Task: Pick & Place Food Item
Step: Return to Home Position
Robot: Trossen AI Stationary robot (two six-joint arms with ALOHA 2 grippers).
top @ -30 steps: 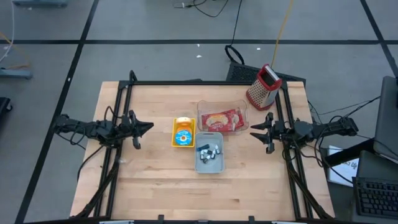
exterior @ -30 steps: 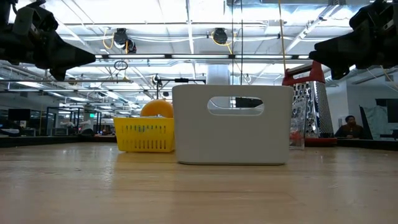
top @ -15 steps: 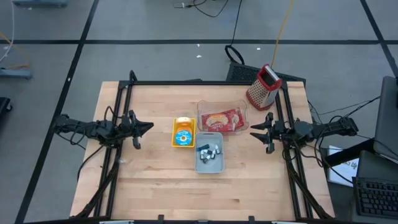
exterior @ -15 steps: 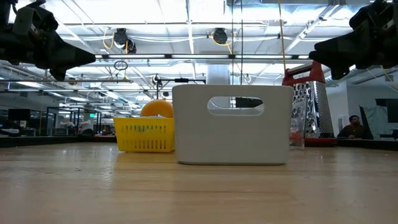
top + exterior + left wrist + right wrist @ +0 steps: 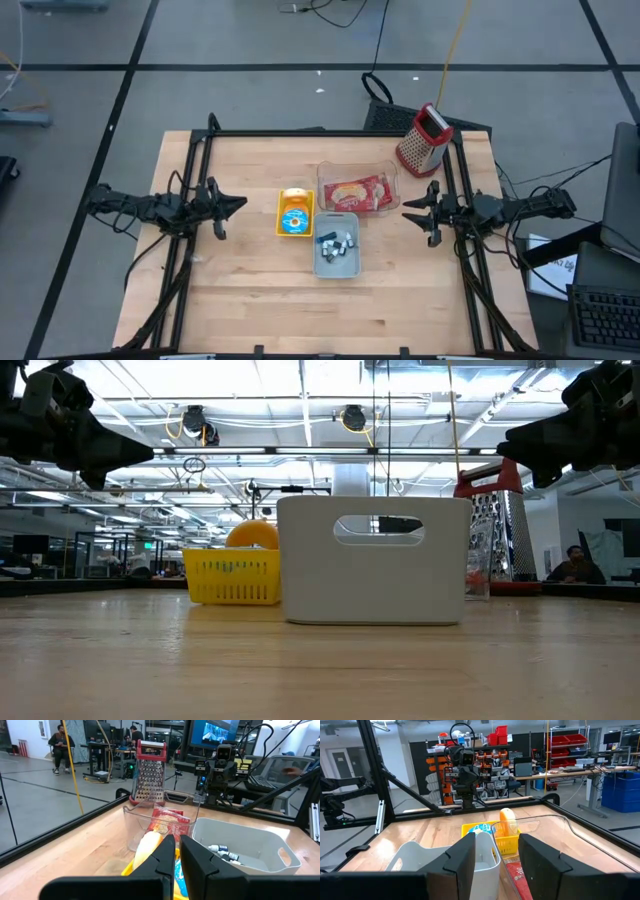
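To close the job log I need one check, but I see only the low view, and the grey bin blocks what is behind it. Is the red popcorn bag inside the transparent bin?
Observer: Yes, the high view shows the red popcorn bag lying inside the transparent bin.
Operator: Is the grey bin empty?
Observer: No, it holds several small items, too small to identify.
Operator: Where are the end effectors?
Observer: The left end effector and right end effector hover at opposite sides of the table, apart from every bin.
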